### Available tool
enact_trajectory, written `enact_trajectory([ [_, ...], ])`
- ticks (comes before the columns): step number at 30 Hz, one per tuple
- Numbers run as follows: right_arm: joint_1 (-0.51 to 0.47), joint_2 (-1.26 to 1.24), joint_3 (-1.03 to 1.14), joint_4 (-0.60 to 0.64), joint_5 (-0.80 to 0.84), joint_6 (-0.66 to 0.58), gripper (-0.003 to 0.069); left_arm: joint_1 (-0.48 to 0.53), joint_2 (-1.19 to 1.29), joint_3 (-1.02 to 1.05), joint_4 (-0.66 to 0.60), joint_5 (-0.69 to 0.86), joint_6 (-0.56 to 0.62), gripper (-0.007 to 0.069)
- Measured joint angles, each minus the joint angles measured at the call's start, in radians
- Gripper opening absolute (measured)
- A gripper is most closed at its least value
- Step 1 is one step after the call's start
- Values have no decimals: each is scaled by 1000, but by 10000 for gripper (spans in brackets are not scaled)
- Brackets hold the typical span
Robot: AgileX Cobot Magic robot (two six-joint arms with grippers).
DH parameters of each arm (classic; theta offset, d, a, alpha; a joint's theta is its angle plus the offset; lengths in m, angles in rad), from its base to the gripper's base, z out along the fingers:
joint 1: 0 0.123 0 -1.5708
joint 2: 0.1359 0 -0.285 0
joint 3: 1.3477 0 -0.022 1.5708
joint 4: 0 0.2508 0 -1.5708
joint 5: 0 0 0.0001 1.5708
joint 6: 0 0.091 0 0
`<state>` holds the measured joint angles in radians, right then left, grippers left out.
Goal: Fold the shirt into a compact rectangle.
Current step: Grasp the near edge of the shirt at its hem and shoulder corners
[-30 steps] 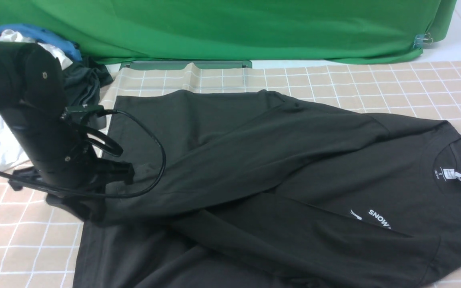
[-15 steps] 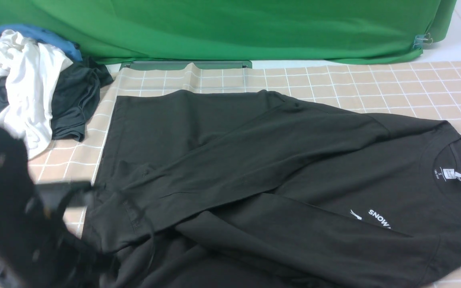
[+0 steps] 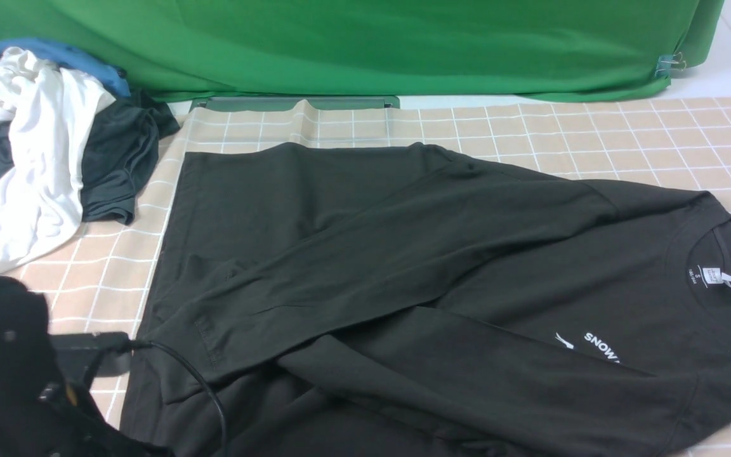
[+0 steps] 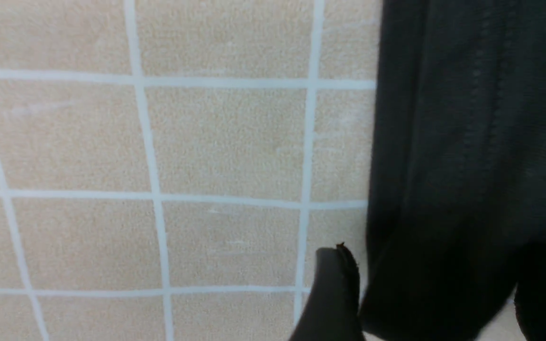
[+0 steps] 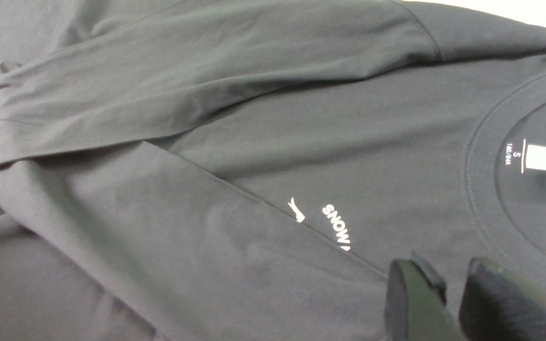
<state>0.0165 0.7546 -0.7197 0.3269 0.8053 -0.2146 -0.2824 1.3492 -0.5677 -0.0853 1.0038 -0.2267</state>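
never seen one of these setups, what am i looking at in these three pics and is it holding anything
It is a robot with two arms, each ending in a two-finger gripper. The front view looks forward from between the arms. A black long-sleeved shirt lies spread on a checked cloth, both sleeves folded across its body. A pile of other clothes sits at the far left, with a green backdrop behind. The dark bulk at lower left is the left arm. The other two pictures come from cameras on the wrists. The left gripper is open at the shirt's edge. The right gripper hovers near the collar, fingers slightly apart. Neither holds anything.
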Motion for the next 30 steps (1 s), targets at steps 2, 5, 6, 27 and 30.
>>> enact_trajectory([
  [2,0,0,0,0,0,0,198,0,56,0,-1,-12,0,489],
  [5,0,0,0,0,0,0,202,0,121,0,-3,-24,0,484],
  [6,0,0,0,0,0,0,204,0,137,0,-8,-20,1,468],
  [27,69,175,-90,71,326,-123,207,-2,-118,-9,68,92,-7,34],
  [30,181,220,-90,74,326,-122,207,-2,-188,-8,68,113,-16,35],
])
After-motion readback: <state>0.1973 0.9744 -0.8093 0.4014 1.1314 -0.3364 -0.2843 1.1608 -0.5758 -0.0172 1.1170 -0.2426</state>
